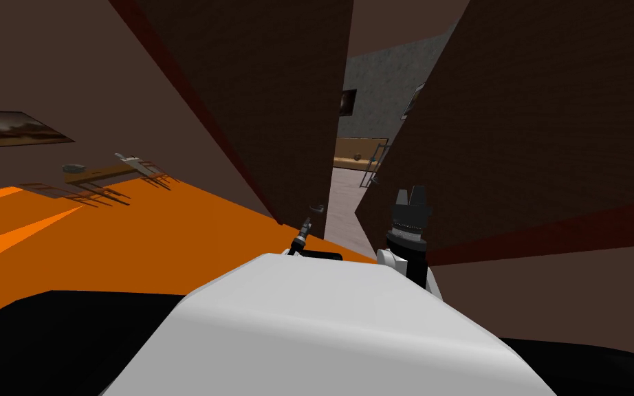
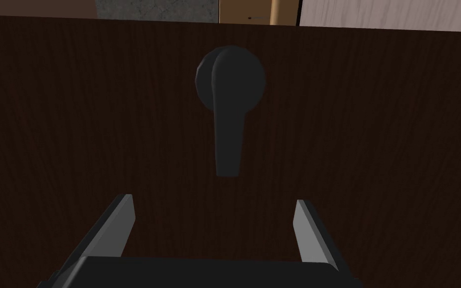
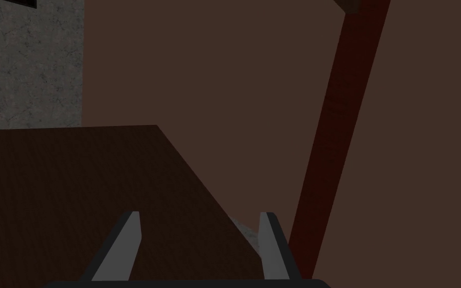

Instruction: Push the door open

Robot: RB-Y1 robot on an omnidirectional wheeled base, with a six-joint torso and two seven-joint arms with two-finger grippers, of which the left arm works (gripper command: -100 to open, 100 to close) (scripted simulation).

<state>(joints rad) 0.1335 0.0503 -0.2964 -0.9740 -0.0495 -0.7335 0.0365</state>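
Left hand (image 2: pixel 214 200) open, empty, squared to dark door (image 2: pixel 74 125) just below lever handle (image 2: pixel 228 125); likely set for leverage near free edge. Door ajar, straight ahead. Right hand (image 3: pixel 199 215) open, idle by door frame (image 3: pixel 334 150).

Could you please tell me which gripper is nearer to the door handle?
Left. The left gripper points straight at the door handle, just short of it; the right gripper is raised farther off to the handle's right.

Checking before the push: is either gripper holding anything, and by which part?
Nothing is held. The left gripper is open, short of the door handle; the right gripper is open and empty.
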